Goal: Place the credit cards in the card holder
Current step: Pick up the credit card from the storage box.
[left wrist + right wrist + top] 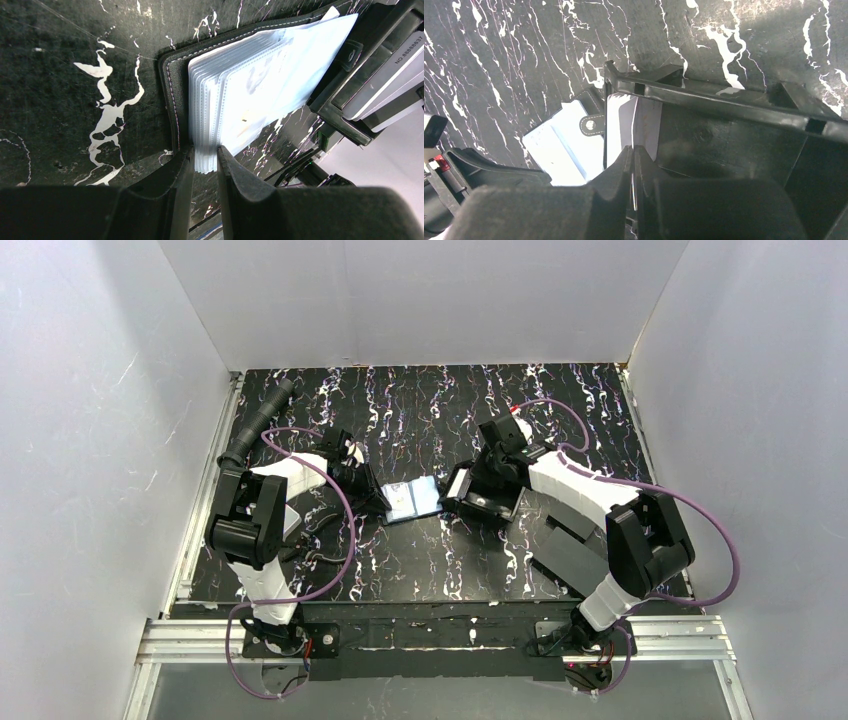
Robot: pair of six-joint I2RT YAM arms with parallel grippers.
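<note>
At the tray (724, 97), lift the card (646, 125) pinched in your right gripper (633, 150) squarely, with the left gripper (205, 152) clamped on the card holder (172, 100) sleeves

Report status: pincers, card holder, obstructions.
Left pincer clamped on sleeves of open card holder. Right pincer pinching a card standing in the tray. Snap tab lies over the sleeves, tray side.

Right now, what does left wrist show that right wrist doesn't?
Only left wrist: the left gripper pinching the clear sleeves of the card holder. Only right wrist: the right gripper closed on a credit card standing inside the tray. Both: the open card holder lying beside the tray on the marbled tabletop.
</note>
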